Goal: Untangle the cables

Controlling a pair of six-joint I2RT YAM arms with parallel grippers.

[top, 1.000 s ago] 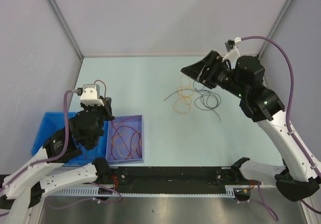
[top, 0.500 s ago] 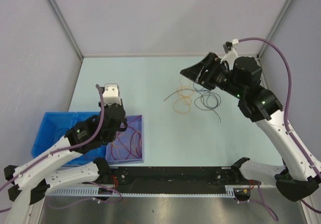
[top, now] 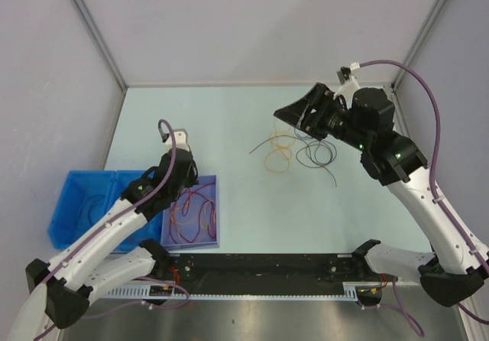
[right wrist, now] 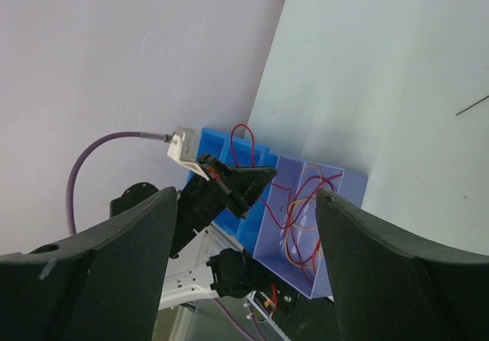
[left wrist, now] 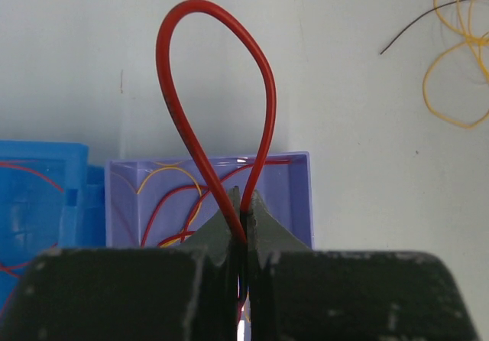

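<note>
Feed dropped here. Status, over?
Left gripper shut on red cable, by purple bin. Right gripper open, near loose cables. No obstruction seen.

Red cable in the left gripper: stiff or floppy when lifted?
Probably springy rather than limp: the red cable forms an open, unsupported loop past the left gripper. Likely light, being so thin. It may slip, since it is pinched only at the jaw tips.

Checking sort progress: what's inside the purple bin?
Loops of red cable and orange cable lie in the purple bin. The left arm covers its far-left corner, so anything there is hidden.
</note>
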